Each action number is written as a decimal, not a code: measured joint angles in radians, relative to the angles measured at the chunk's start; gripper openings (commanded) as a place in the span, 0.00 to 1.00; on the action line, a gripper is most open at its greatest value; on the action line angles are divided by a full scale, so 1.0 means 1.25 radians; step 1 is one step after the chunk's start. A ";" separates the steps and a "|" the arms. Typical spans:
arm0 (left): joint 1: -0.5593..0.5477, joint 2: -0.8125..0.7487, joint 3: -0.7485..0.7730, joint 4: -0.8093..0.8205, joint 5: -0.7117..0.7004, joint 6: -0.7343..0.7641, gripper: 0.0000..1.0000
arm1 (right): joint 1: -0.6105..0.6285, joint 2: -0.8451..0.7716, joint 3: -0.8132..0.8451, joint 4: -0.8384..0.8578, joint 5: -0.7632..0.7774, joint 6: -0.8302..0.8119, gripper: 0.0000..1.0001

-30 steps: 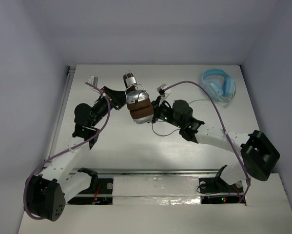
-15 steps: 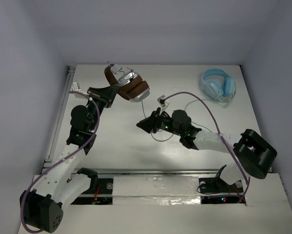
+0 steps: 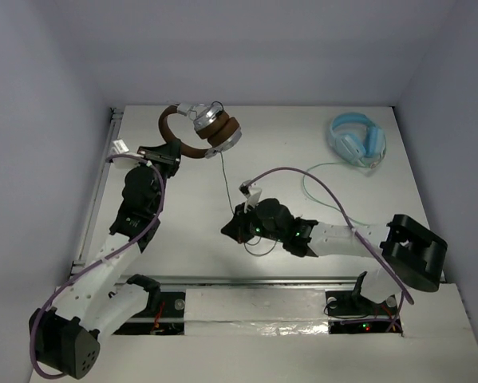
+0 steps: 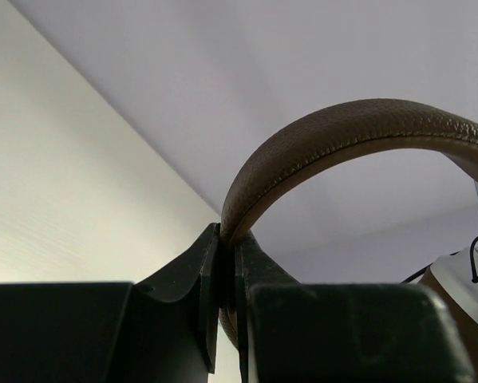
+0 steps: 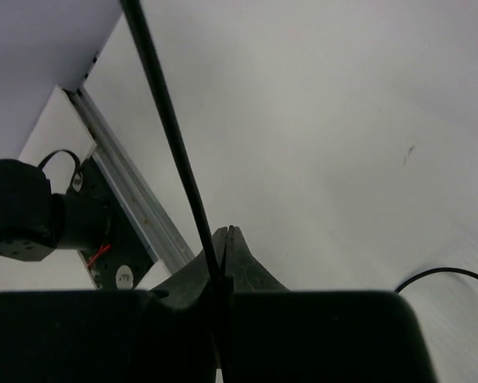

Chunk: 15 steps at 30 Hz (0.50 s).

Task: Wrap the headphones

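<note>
Both arms start from bases at the near edge of the counter (image 3: pixel 183 231). The right arm bends at its elbow on the near right, and its forearm stretches leftward, low over the middle of the counter. Its wrist is turned so the right claw (image 3: pixel 229 230) points left. The wrist view shows that claw (image 5: pixel 225 237) closed completely, pinching the thin black cable (image 5: pixel 171 128) between its tips. From there the cable climbs in a straight line out of the frame. A slack loop of it lies on the counter just beside the claw.

The left arm reaches away from its base along the left side of the counter, well beyond the right claw. Its wrist is angled toward the back wall. The left claw (image 3: pixel 168 152) is clamped almost shut on the brown headband (image 4: pixel 342 128), and its fingers (image 4: pixel 195 271) press both faces of the band near its middle.

The headphones (image 3: pixel 211 132) are held above the far left of the counter. The headband arcs from the claw toward the back wall, with the silver earcups (image 3: pixel 223 134) folded together on its right. The earcups do not touch the counter. From the earcups the cable (image 3: pixel 225 187) runs straight toward the near side to the right claw.

In the far right corner, well apart, lie blue headphones (image 3: pixel 358 140).
</note>
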 measured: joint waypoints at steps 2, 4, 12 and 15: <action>-0.025 0.002 0.006 -0.026 -0.056 0.034 0.00 | 0.027 0.000 0.021 -0.055 0.021 -0.003 0.00; -0.058 0.013 0.020 -0.062 -0.123 0.076 0.00 | 0.055 0.000 0.049 -0.117 0.043 -0.006 0.00; -0.252 0.090 0.053 -0.218 -0.401 0.210 0.00 | 0.151 -0.033 0.220 -0.443 0.150 -0.048 0.00; -0.317 0.110 0.053 -0.311 -0.457 0.238 0.00 | 0.164 -0.070 0.287 -0.575 0.178 -0.066 0.00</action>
